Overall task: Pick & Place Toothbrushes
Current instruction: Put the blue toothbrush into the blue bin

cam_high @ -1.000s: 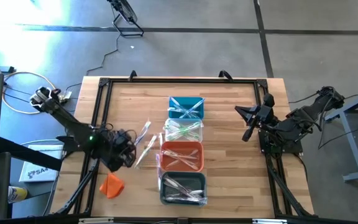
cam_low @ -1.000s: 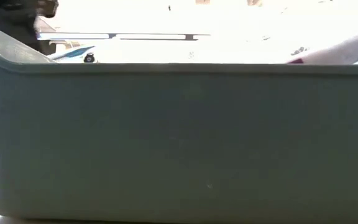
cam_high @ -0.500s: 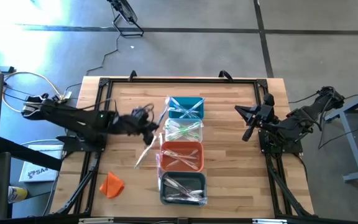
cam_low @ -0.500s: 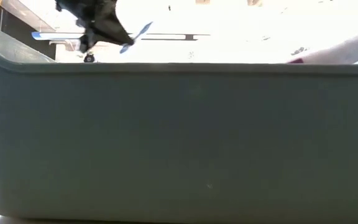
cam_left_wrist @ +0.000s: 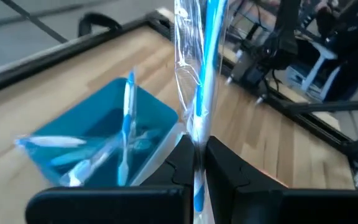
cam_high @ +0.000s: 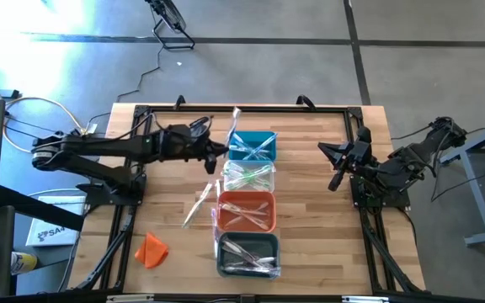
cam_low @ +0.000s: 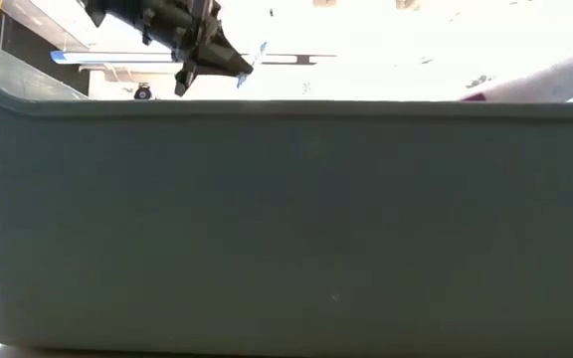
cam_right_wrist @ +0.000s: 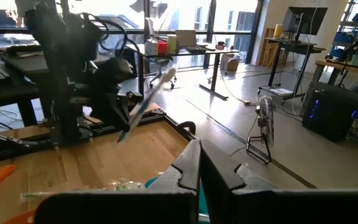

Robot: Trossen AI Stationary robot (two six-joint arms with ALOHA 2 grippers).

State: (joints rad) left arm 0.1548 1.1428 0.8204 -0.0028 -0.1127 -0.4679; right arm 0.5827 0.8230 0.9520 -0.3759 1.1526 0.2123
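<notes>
Four bins stand in a row down the middle of my desk [cam_high: 327, 252]: a teal bin [cam_high: 252, 146] farthest from me with blue toothbrushes crossed inside, then a clear bin [cam_high: 248, 177] holding pale green ones, an orange bin [cam_high: 246, 211] with pale sticks in it, and nearest me a grey bin [cam_high: 247, 255] with clear wrapped ones. My left tool [cam_high: 219, 151] hangs just beside the teal bin, its fingers pinched together on one blue toothbrush in a clear wrapper [cam_left_wrist: 199, 93], which stands up from between them. A few more loose toothbrushes [cam_high: 196, 202] lie on the wood left of the orange bin, and a small orange lump [cam_high: 151, 250] sits near the desk's front left corner. My right tool [cam_high: 338, 179] waits closed and empty over the right side of the desk. The desk is pale wooden planking in a black frame, on a grey concrete floor; beyond it are desks with monitors and large windows.
</notes>
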